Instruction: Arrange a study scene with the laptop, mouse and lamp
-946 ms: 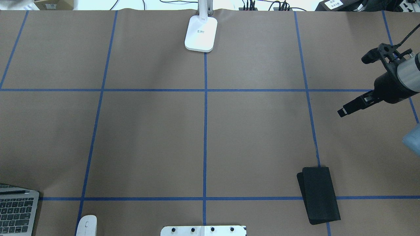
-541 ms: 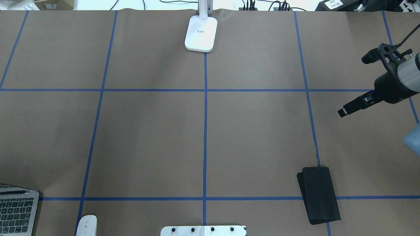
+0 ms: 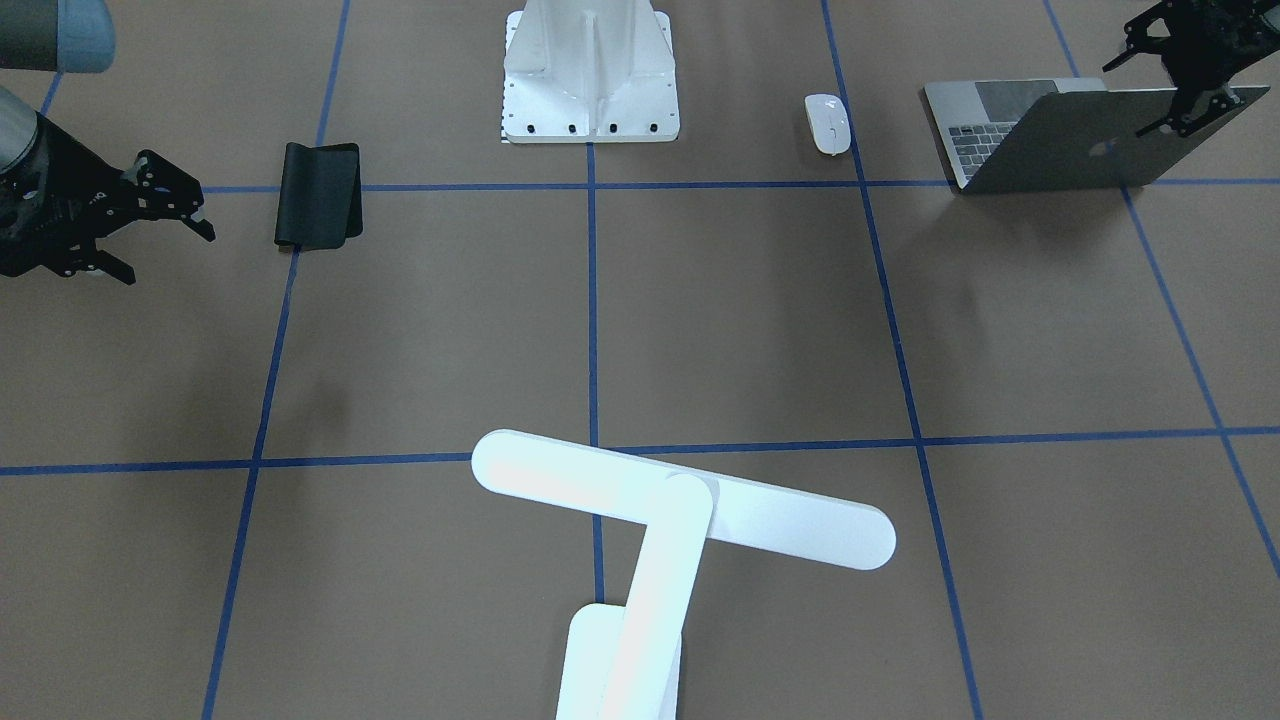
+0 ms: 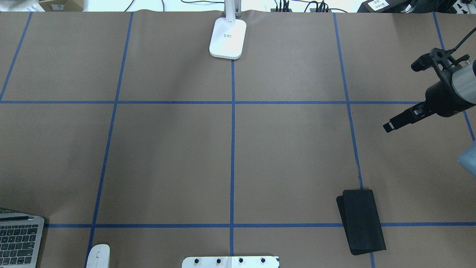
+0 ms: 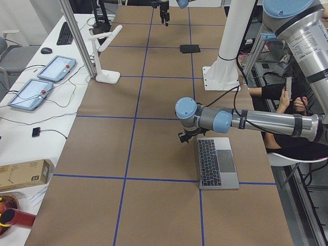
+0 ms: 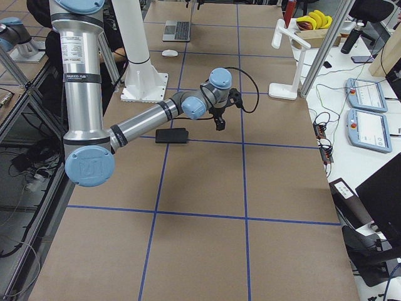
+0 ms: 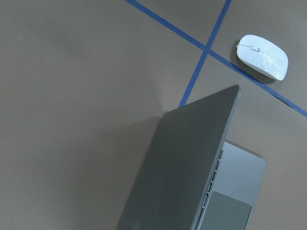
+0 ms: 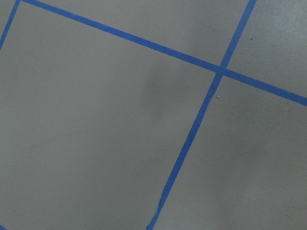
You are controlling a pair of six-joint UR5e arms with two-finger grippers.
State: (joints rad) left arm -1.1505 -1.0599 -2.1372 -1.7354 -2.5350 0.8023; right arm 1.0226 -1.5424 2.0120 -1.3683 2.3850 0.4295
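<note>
**Laptop** point(image 3: 1050, 150): lid raised, at the robot-side edge near the left corner. The left gripper point(image 3: 1140, 95) has a finger on either side of the lid's top edge; it does not grip it yet.
**Lamp** point(image 3: 680, 510): stands at mid far edge.
**Right gripper** point(image 3: 168, 257): spread wide, empty, hovering near the right edge.
**Mouse** point(image 3: 828, 123): near the laptop.
**Risk:** hauling by the lid may fold the hinge or sweep the base into the mouse.
</note>
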